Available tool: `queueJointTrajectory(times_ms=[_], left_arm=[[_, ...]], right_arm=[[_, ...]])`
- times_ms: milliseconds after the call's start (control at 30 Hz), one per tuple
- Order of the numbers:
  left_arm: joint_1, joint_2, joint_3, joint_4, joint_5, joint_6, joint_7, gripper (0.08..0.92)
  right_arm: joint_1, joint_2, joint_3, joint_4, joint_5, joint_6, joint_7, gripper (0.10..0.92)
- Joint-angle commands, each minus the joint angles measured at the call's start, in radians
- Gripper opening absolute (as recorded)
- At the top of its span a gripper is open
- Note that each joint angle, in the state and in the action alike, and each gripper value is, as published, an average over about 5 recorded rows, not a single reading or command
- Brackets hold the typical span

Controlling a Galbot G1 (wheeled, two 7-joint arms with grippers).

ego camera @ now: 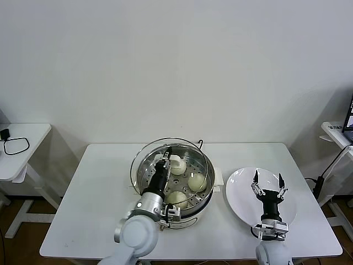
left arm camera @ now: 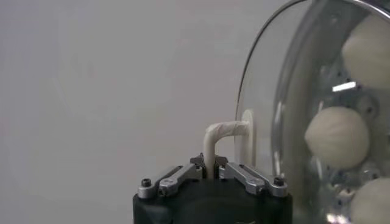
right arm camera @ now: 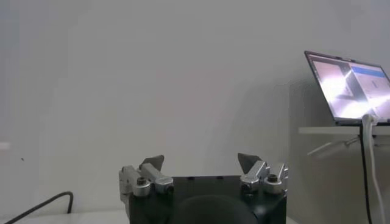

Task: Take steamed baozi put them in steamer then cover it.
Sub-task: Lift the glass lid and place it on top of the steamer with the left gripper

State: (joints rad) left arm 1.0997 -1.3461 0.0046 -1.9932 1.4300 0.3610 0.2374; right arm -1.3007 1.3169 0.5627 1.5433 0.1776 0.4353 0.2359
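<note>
The steamer (ego camera: 205, 199) stands mid-table with three baozi (ego camera: 197, 181) on its perforated tray. My left gripper (ego camera: 165, 160) is shut on the cream handle (ego camera: 175, 163) of the glass cover (ego camera: 138, 165), which hangs tilted over the pot. In the left wrist view the handle (left arm camera: 222, 131) runs between the shut left gripper (left arm camera: 210, 164), and baozi (left arm camera: 337, 137) show through the glass cover (left arm camera: 286, 91). My right gripper (ego camera: 268, 182) hovers open and empty over the white plate (ego camera: 240, 193); the right wrist view shows the right gripper (right arm camera: 201, 161) with nothing between its fingers.
The white table (ego camera: 99, 210) carries only the steamer and the plate. A small side table (ego camera: 22, 149) with a black cable (ego camera: 15, 144) stands to the left. Another side table (ego camera: 336, 132) with a laptop (right arm camera: 350, 82) stands to the right.
</note>
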Motion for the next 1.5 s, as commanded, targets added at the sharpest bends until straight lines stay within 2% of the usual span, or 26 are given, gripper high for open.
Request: queueJointTrajectory(times_ms=[33,1500], left_arm=[[-0.015,-0.07,0.048,0.05,0.077,0.033,0.046,0.193],[0.002,-0.082,0.028,0.089,0.144,-0.023,0.044,0.194]], right_arm=[[0.007,0.005,0.013,-0.003,-0.007,-0.018,-0.003,0.823],[0.016,0.014,0.003,-0.024,-0.022,-0.011,-0.003,0.823]])
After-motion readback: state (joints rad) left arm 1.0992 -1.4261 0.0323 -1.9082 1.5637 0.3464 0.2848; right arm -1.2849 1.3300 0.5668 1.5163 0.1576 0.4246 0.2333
